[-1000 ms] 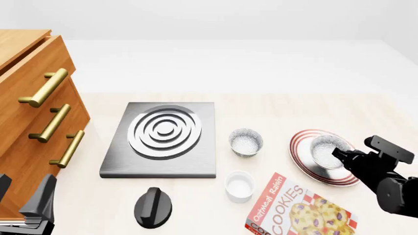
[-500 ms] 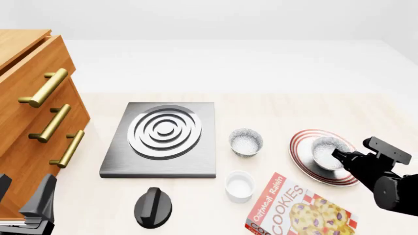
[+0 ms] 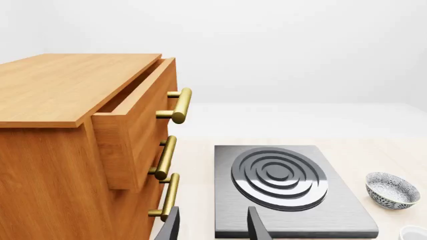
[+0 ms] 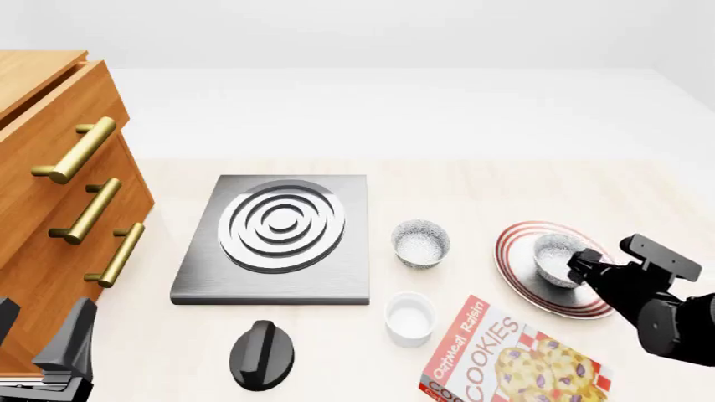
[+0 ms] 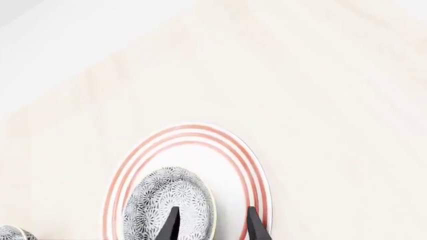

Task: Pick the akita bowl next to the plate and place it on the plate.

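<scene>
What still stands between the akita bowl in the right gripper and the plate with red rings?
Nothing visible does. The akita bowl is already over the plate, inside its red rings, with the right gripper at its rim; one finger is inside the bowl. The second bowl and the cookie box lie off to the sides.

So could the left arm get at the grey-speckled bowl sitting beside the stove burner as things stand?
Probably yes. The left end effector is open and holds nothing, and the speckled bowl stands alone past the stove burner with nothing on top of it. Whether the arm stretches that far is uncertain.
</scene>
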You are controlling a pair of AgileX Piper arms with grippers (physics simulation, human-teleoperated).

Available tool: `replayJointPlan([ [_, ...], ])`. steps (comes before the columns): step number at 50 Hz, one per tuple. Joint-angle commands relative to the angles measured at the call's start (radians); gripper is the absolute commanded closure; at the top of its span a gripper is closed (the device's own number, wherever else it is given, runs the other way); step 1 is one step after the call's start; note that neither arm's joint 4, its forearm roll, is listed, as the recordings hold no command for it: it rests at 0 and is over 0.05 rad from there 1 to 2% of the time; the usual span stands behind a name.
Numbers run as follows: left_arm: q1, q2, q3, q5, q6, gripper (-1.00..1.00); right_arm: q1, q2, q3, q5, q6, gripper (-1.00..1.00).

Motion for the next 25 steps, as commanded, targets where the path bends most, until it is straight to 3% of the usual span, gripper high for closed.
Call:
replayJointPlan([
  [1,0.000,0.000,0.000,0.000,0.000,-1.00,0.002,0.003,-0.001,0.004,0.003,-1.00],
  [14,0.000,0.000,0.000,0.000,0.000,-1.00,0.009,-0.040,0.002,0.032,0.013,-1.00],
  [25,0.000,0.000,0.000,0.000,0.000,-1.00,0.003,-0.180,-0.010,0.130,0.044,-1.00],
])
